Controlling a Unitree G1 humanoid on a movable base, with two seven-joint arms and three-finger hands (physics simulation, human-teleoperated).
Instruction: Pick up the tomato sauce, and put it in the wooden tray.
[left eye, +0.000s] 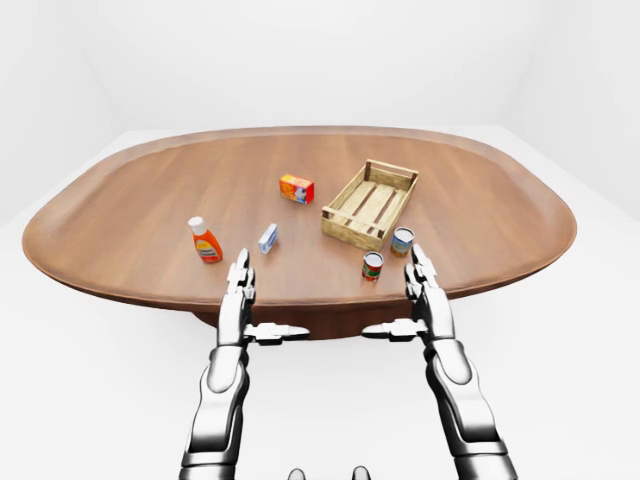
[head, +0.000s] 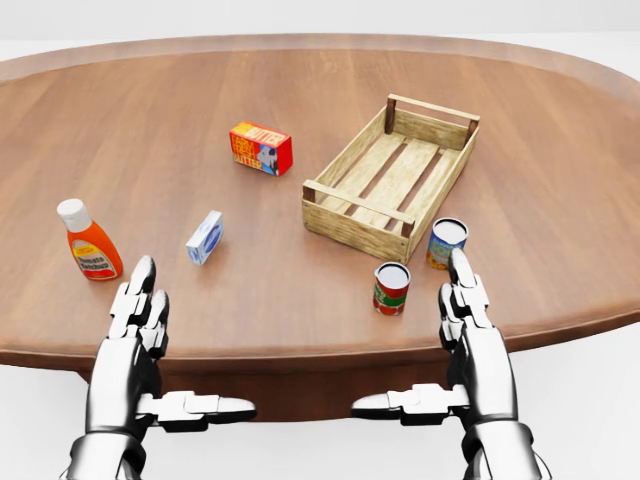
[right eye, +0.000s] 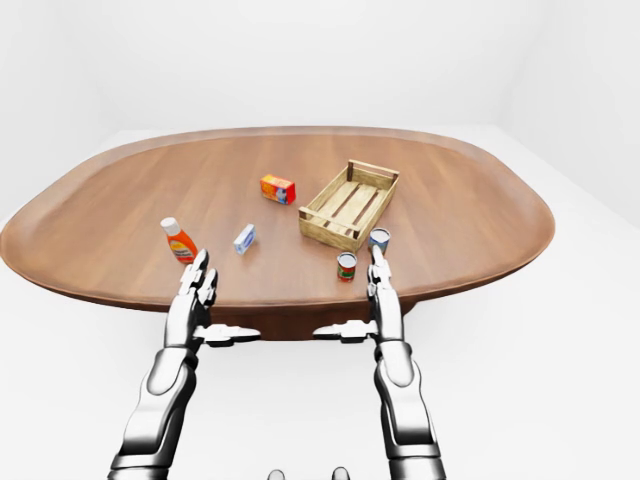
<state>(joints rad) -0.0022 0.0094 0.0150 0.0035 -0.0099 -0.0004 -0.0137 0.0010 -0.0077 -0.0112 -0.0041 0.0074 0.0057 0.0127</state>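
Now the right hand (head: 470, 330) is spread wide, holding nothing (the left hand (head: 135, 335) too). The tomato sauce (head: 391, 288) can stands just left of it on the bench (head: 150, 130), near the wooden tray (head: 390, 180).

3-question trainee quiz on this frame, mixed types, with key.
1. True or false: the tray already holds a can.
2. Which item lies nearest the left hand? A) orange bottle B) red box C) blue-label can
3. How many cans stand on the table, counting the red can?

Key: 1 false, the tray is empty. 2 A. 3 two, both just outside the tray's near corner, close to the right hand. Both hands are open and hold nothing.
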